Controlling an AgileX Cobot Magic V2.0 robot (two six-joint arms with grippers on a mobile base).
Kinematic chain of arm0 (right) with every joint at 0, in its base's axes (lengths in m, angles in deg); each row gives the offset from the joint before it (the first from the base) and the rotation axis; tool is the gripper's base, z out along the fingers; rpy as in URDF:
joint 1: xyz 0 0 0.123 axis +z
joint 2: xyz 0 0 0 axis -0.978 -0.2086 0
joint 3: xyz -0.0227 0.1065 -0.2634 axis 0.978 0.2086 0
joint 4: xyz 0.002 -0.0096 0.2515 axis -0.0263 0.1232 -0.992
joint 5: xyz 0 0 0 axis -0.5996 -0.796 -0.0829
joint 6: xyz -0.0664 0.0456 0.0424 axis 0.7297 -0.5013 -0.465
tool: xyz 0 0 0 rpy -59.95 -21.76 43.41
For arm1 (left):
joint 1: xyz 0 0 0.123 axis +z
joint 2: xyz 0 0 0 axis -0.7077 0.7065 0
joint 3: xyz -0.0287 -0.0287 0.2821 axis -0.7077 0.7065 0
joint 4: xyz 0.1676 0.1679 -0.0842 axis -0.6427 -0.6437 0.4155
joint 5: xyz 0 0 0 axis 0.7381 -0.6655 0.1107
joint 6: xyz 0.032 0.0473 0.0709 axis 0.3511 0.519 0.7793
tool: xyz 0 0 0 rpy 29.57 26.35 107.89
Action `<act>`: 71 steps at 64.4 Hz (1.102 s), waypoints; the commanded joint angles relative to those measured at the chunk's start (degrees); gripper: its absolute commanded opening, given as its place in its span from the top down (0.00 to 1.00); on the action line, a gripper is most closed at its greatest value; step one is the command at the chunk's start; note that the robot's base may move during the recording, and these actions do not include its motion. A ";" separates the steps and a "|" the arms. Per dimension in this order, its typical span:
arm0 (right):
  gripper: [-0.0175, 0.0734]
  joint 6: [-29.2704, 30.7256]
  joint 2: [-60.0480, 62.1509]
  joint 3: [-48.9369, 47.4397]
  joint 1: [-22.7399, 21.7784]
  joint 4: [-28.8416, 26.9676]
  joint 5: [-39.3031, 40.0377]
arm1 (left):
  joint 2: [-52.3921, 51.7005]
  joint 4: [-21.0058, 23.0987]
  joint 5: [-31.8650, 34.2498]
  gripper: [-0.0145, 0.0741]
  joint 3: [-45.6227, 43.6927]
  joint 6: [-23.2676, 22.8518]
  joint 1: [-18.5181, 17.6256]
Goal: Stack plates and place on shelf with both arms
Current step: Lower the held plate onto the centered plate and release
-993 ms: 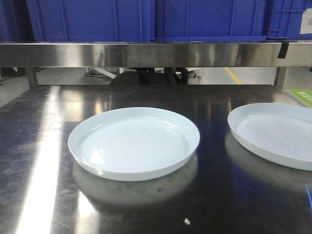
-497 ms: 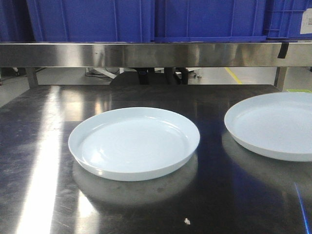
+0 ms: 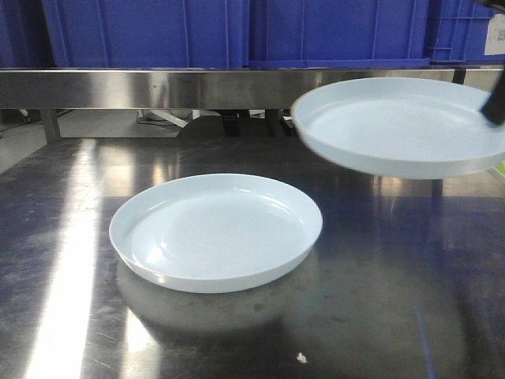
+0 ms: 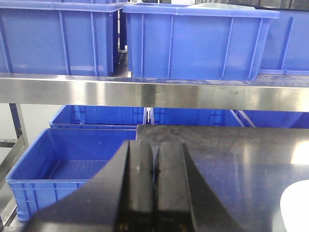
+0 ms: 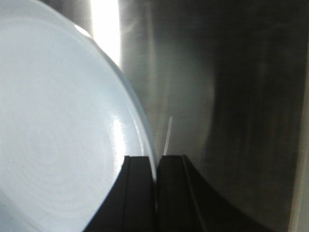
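Shelf (image 3: 158,87) rails carried blue crates (image 3: 150,31), contents hidden, behind the worktop (image 3: 379,316). One plate (image 3: 217,233) lay flat on the worktop. The other plate (image 3: 398,126) hung blurred in the air to its right, its rim pinched between the right fingers (image 5: 140,193). The left fingers (image 4: 140,183) pointed level at the shelf, pressed together on nothing.

My right gripper (image 5: 156,163) has lifted the right-hand plate (image 3: 398,126) clear of the tabletop (image 3: 379,308). The plate now hangs higher and further left, motion-blurred, partly covering the shelf rail (image 3: 158,87).
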 commanded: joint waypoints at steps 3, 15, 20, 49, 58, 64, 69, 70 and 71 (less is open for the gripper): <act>0.75 -3.79 1.59 -1.34 5.75 -3.03 3.97 | 0.35 0.10 4.44 0.75 -2.15 -0.22 0.00; 0.75 -9.21 -1.79 -1.34 14.90 -3.03 9.07 | 0.35 0.10 4.44 0.75 -2.15 -0.22 0.00; 0.75 -9.74 -3.40 -1.34 17.65 -3.03 10.72 | 0.35 0.10 4.44 0.75 -2.15 -0.22 0.00; 0.74 -11.15 -8.43 -1.34 22.71 -2.82 14.71 | 0.35 0.10 4.44 0.75 -2.15 -0.22 0.00; 0.74 -11.15 -8.43 -1.34 22.71 -2.61 16.04 | 0.35 0.10 4.44 0.75 -2.15 -0.22 0.00; 0.74 -11.15 -8.43 -1.34 22.71 -2.59 16.21 | 0.35 0.10 4.44 0.75 -2.15 -0.22 0.00; 0.74 -11.15 -8.43 -1.34 22.71 -2.53 16.21 | 0.35 0.10 4.44 0.75 -2.15 -0.22 0.00; 0.74 -11.15 -8.43 -1.34 22.71 -2.46 16.21 | 0.35 0.10 4.44 0.75 -2.15 -0.22 0.00; 0.74 -11.15 -8.43 -1.34 22.71 -2.41 16.15 | 0.35 0.10 4.44 0.75 -2.15 -0.22 0.00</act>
